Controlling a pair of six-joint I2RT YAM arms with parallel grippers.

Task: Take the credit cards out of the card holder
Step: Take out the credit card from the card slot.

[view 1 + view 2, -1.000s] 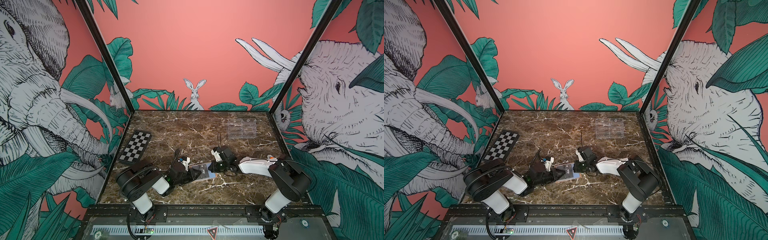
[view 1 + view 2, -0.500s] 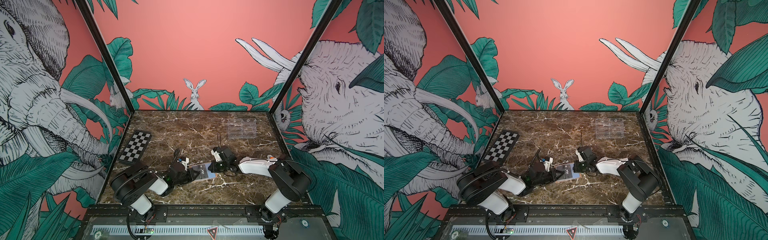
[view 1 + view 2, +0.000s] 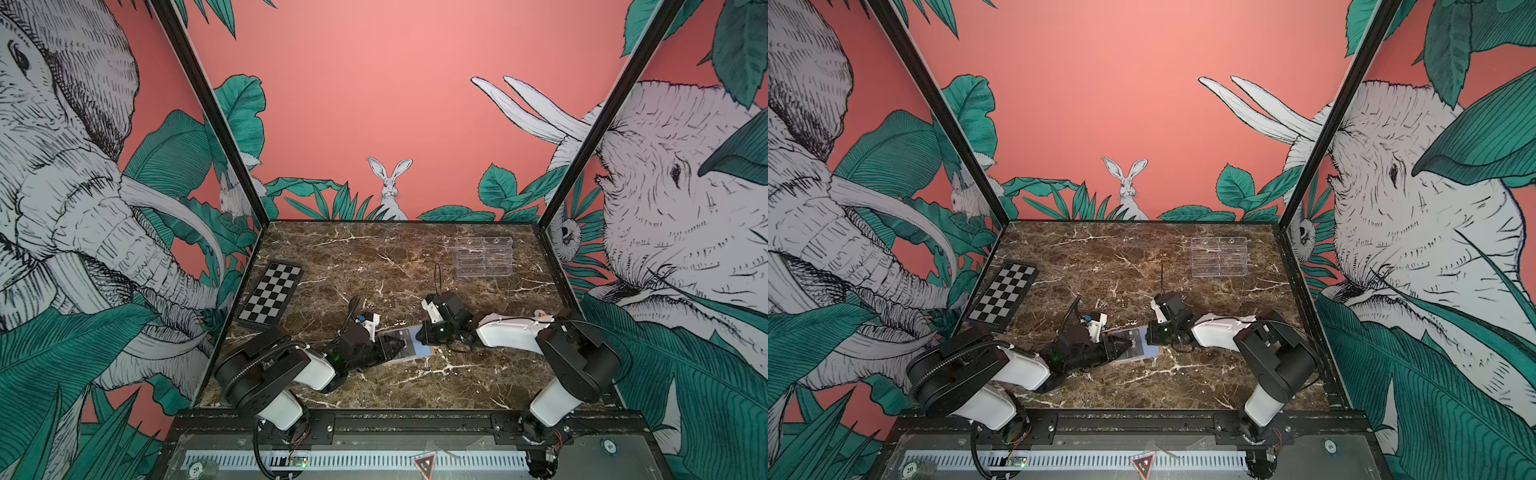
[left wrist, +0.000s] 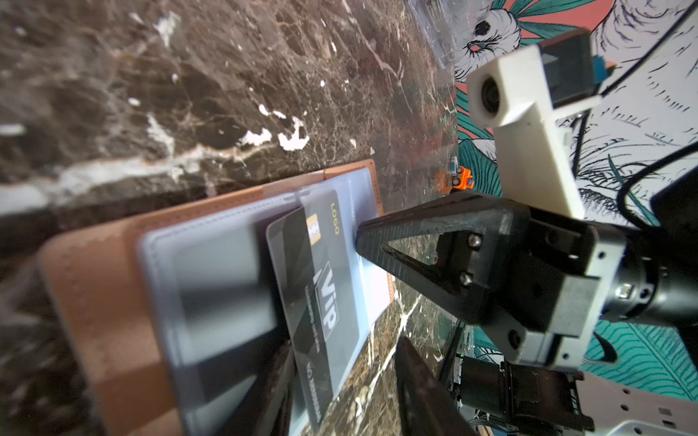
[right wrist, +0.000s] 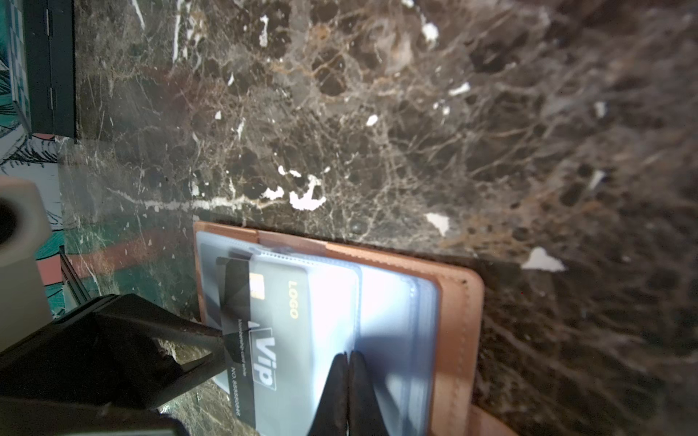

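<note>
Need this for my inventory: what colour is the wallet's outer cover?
The wallet is tan brown, clearest in the right wrist view.

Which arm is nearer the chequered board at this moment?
Left. The left arm has its elbow just beside the near edge of the chequered board and reaches away toward the card holder. The right arm comes in from the opposite side, beyond the holder.

My left arm (image 3: pixel 316 370) and right arm (image 3: pixel 511 334) have white shells, black joints and black cables. The right gripper (image 4: pixel 362 234) is black and triangular, with silver screws.
</note>
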